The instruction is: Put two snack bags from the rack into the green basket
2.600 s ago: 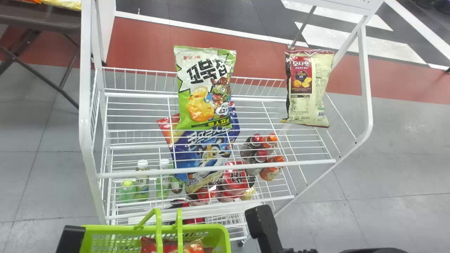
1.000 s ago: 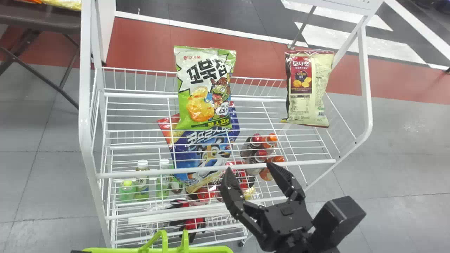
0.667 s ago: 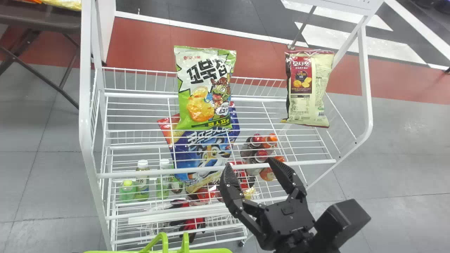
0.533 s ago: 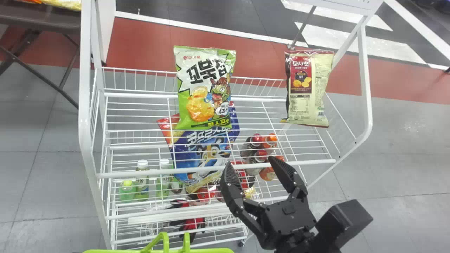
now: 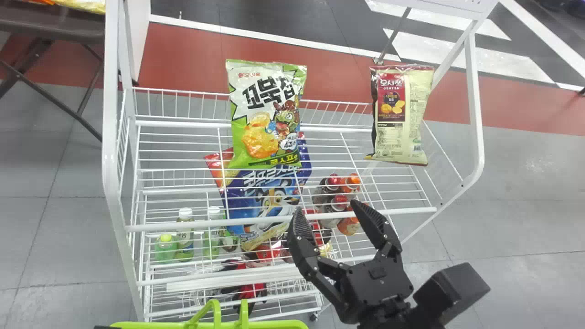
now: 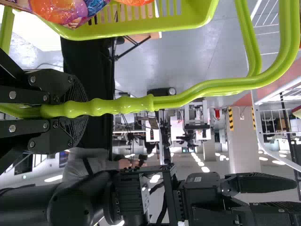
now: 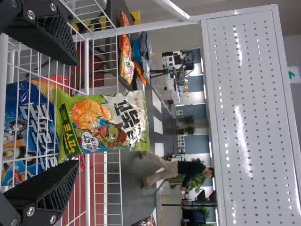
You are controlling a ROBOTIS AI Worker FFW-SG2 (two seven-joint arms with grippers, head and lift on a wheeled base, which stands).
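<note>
Head view, my clock. Eleven: snack bag, white over lime green, black lettering, orange chips. Two: cream bag, red panel. Seven: blue bag, red corner; lower, basket, plain lime green. Rack, white. Floor, grey; brick-red band across twelve. Five: I log my right gripper black.

Snack bags stand on the rack, the basket seemingly before its left part.
</note>
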